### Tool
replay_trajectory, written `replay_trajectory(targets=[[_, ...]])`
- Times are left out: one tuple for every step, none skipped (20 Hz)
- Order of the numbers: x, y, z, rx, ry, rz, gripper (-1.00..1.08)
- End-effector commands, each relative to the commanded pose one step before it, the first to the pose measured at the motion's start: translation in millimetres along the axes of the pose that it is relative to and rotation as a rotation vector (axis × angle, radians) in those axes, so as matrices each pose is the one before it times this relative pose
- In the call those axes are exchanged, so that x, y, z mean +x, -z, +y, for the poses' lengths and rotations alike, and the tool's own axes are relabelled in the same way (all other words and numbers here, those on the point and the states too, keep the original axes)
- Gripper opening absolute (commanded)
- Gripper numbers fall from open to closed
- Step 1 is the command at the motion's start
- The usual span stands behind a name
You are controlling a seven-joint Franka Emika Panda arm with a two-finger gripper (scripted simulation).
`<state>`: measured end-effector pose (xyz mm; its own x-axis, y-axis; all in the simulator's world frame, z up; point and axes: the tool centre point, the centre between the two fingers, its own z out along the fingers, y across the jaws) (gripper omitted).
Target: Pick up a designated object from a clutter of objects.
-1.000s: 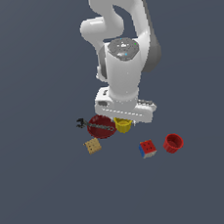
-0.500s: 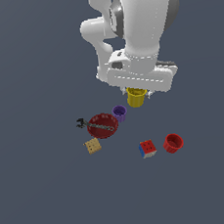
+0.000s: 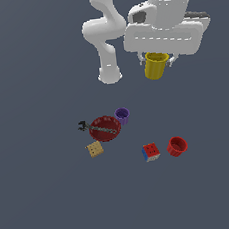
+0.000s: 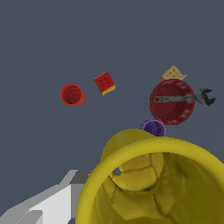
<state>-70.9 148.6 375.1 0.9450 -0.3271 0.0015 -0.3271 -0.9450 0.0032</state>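
The small yellow cup (image 3: pixel 156 66) hangs upright under my gripper (image 3: pixel 156 60), which is shut on it, high above the grey floor. In the wrist view the yellow cup (image 4: pixel 153 179) fills the foreground, with one grey finger (image 4: pixel 48 199) beside it. Far below lie the purple cup (image 3: pixel 122 115), the red round plate (image 3: pixel 105 128) with the black wrench (image 3: pixel 95 128) across it, the tan block (image 3: pixel 95 149), the puzzle cube (image 3: pixel 151 151) and the red cup (image 3: pixel 177 146).
The arm's white base (image 3: pixel 110 75) stands behind the clutter, to the exterior view's left of the lifted cup. The wrist view shows the red cup (image 4: pixel 72 94), cube (image 4: pixel 105 82), plate (image 4: pixel 172 102) and purple cup (image 4: pixel 153 128) below.
My gripper has risen steadily with the yellow cup, from among the clutter beside the plate to well above it. The other objects have not moved.
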Motion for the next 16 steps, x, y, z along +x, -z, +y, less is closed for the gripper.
replay_trajectory(targets=[[-13.3,20.25,-7.59,0.00039,-0.00032,-0.00012,-1.0],[-4.45,6.95,-2.94,0.0,0.0,0.0,-1.0],[-4.0,6.53,-2.57,0.0006,0.00007,-0.00033,-1.0],[-3.78,5.98,-2.61,0.0,0.0,0.0,-1.0],[-3.45,5.49,-2.42,0.0,0.0,0.0,-1.0],[-2.98,5.06,-1.97,0.00061,-0.00001,-0.00033,-1.0],[-2.78,4.49,-2.04,0.0,0.0,0.0,-1.0],[-2.44,3.99,-1.85,0.0,0.0,0.0,-1.0],[-1.93,3.56,-1.37,0.00061,-0.00007,-0.00032,-1.0],[-1.75,2.98,-1.48,0.0,0.0,0.0,-1.0],[-1.41,2.48,-1.29,0.0,0.0,0.0,-1.0],[-0.88,2.08,-0.76,0.00059,-0.00023,-0.00028,-1.0],[-0.77,1.51,-0.9,0.0,0.0,0.0,-1.0],[-0.49,1.04,-0.67,0.0,0.0,0.0,-1.0],[-0.26,0.59,-0.41,0.0,0.0,0.0,-1.0],[-0.08,0.18,-0.13,0.0,0.0,0.0,-1.0]])
